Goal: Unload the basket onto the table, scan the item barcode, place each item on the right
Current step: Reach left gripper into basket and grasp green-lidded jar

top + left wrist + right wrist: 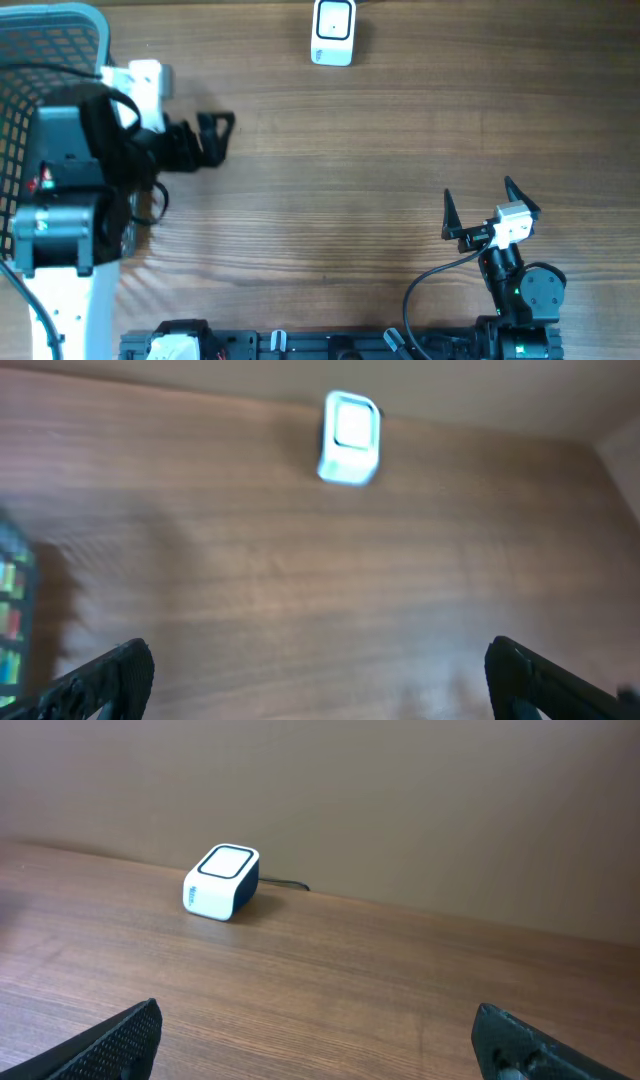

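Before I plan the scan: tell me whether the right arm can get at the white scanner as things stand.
Probably yes. The right tool is open and empty, and only bare table lies between it and the scanner at the far edge. Whether it stretches that far is unclear.

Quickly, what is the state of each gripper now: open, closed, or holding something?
Left gripper: open, holding nothing.
Right gripper: open, holding nothing.

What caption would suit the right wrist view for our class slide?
Right gripper, jaws open, faces a white barcode scanner on the wooden table.
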Controlling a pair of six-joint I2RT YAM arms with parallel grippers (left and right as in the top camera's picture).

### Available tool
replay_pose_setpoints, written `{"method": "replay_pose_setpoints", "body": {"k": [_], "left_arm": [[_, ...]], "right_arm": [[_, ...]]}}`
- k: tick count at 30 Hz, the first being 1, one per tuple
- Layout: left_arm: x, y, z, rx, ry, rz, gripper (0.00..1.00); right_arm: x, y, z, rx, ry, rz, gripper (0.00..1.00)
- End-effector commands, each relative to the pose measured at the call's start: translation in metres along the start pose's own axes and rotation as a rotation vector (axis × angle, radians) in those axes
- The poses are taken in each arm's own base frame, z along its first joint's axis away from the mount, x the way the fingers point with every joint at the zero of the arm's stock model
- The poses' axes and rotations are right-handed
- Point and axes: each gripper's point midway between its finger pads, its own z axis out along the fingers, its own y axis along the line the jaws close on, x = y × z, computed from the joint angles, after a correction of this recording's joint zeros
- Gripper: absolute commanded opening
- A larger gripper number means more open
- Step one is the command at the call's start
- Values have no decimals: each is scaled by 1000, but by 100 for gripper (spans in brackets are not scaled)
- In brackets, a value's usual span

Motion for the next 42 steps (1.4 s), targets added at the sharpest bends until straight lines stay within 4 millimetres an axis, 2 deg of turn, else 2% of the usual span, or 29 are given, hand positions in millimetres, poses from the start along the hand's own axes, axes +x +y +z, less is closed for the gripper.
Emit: {"method": "replay_pose_setpoints", "body": {"k": [1,6,13,28,31,34,37,42], "left_arm": [[-29,18,-11,-79,-61,-57,100],[-48,59,-23,-228,-131,-204,100],[-52,113,-46,-437,-202,-309,100],[-69,158,-77,-540,-338,-402,100],[-68,171,-87,-595,-359,-422,100],[-63,192,-100,-682,-377,-471,100],[-46,217,-107,-755,-366,-598,100],[5,255,-100,-847,-256,-895,100]], "right_arm": [[0,0,0,4,0,1,100],[0,0,0,4,0,1,100],[0,0,0,4,0,1,100],[0,0,0,4,0,2,100],[0,0,0,4,0,2,100],[0,0,0,4,0,2,100],[0,0,0,4,0,2,100],[0,0,0,4,0,2,100]]}}
